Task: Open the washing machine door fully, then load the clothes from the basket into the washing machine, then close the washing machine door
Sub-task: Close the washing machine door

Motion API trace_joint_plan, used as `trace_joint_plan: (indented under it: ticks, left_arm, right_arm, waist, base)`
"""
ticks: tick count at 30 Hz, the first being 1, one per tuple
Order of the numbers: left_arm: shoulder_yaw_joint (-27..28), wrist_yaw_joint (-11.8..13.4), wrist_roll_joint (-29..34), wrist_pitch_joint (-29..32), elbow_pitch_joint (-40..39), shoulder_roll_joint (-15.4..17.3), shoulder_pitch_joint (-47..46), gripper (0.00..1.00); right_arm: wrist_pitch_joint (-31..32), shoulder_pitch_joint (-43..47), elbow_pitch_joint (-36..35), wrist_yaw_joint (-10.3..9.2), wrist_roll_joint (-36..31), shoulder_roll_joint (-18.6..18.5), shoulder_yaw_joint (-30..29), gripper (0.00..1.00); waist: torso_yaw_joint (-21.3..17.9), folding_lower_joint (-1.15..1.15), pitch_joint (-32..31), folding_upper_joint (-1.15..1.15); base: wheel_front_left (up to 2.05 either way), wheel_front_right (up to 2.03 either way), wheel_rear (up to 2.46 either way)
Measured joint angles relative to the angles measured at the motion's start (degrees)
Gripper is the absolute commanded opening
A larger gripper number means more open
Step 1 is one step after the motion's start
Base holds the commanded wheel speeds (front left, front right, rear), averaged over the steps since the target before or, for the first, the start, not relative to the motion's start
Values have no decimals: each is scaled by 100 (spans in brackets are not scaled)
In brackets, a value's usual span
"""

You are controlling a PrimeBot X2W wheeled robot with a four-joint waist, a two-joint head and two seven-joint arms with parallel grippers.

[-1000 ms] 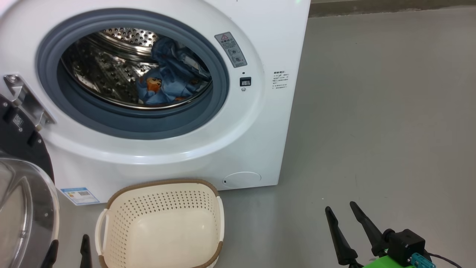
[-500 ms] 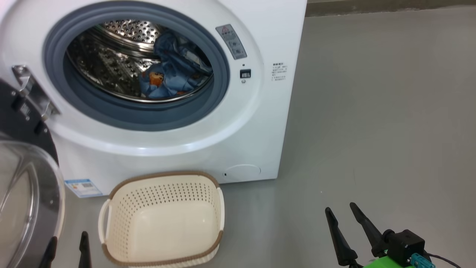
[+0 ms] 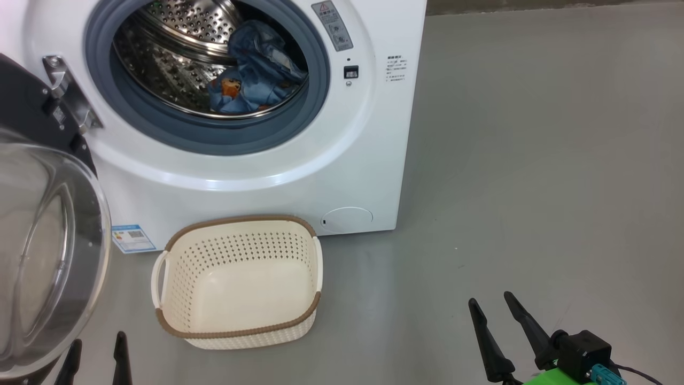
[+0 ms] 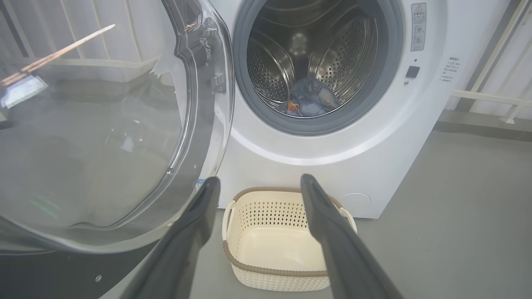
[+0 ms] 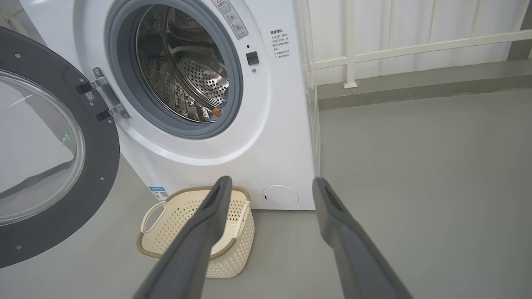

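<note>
Glossy white washing machine (image 3: 256, 176) with shiny perforated steel drum (image 3: 176, 32) and matt rubber gasket (image 3: 214, 140); washing machine door (image 3: 48, 256) of clear glass; perforated plastic basket (image 3: 240, 248); clothes (image 3: 256, 80) of cloth.

Washing machine (image 3: 256, 182) top cut off; door (image 3: 48, 240) cropped at left; energy sticker (image 3: 133, 238) print unreadable.

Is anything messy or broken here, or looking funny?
Nothing stands out. The clothes lie inside the washing machine. The basket sits upright and empty in front of it. The washing machine door hangs wide open on its hinge, with no damage showing.
</note>
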Motion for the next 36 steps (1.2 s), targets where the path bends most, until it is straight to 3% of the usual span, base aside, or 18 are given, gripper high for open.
trace_joint_plan:
  ticks: [23,36]
  left_arm:
    - [-183,0,-42,0,-162,-34,11,100]
    - [-178,0,-3,0,-165,-91,46,100]
  right_arm:
    - [0,0,19,0,43,0,31,100]
    - [0,0,94,0,97,1,49,100]
  waist:
    - [186,0,-72,0]
    - [696,0,-162,0]
  base:
    - [-1,1,0]
    - [0,0,0]
